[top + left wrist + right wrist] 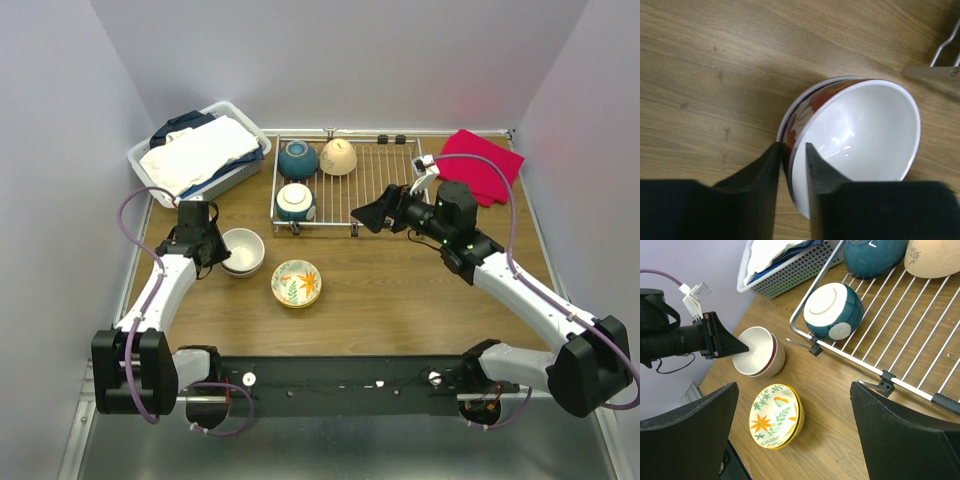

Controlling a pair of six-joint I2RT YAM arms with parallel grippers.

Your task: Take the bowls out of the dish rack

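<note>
The dish rack (380, 180) holds three bowls: a dark teal one (297, 159) and a cream one (338, 156) at the back, and a teal-and-white one (296, 202) at the front left. On the table stand a dark red bowl (860, 135), white inside, nested in a white bowl (243, 251), and a floral bowl (296, 283). My left gripper (793, 147) straddles the red bowl's near rim, jaws slightly apart, one finger outside and one inside. My right gripper (365, 218) hangs wide open over the rack's front edge, holding nothing. In the right wrist view the floral bowl (776, 415) lies below it.
A white plastic basket (200, 150) of folded cloth stands at the back left, beside the rack. A red cloth (482, 163) lies at the back right. Grey walls close in the table on three sides.
</note>
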